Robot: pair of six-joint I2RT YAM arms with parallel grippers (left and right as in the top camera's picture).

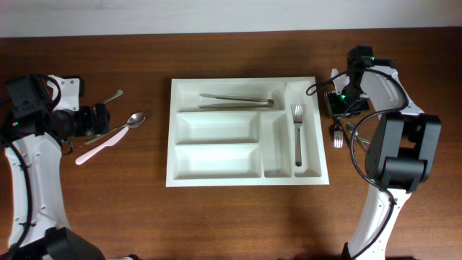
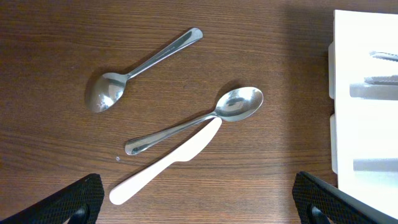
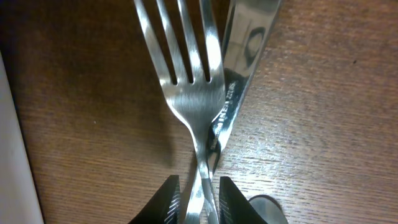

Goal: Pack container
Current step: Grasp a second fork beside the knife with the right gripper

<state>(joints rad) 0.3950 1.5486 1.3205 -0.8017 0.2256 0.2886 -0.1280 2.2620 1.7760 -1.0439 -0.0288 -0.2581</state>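
The white container (image 1: pixel 173 130) lies mid-table, with a fork (image 1: pixel 297 137) in its narrow right compartment and long metal pieces (image 1: pixel 237 101) in the top one. In the right wrist view, another metal fork (image 3: pixel 186 68) lies on the wood across a knife (image 3: pixel 239 81). My right gripper (image 3: pixel 199 202) is closing on this fork's thin neck, one finger on each side. It is just right of the container (image 3: pixel 12 155). My left gripper (image 2: pixel 199 205) is open above bare wood. Beyond it lie two metal spoons (image 2: pixel 124 78) (image 2: pixel 205 118) and a white plastic knife (image 2: pixel 168 163).
The loose spoons (image 1: pixel 135 120) and white knife (image 1: pixel 97 148) lie left of the container, near the left arm. A rounded metal piece (image 3: pixel 267 208) sits beside my right fingers. The container's wall (image 2: pixel 367 18) stands at the right of the left wrist view.
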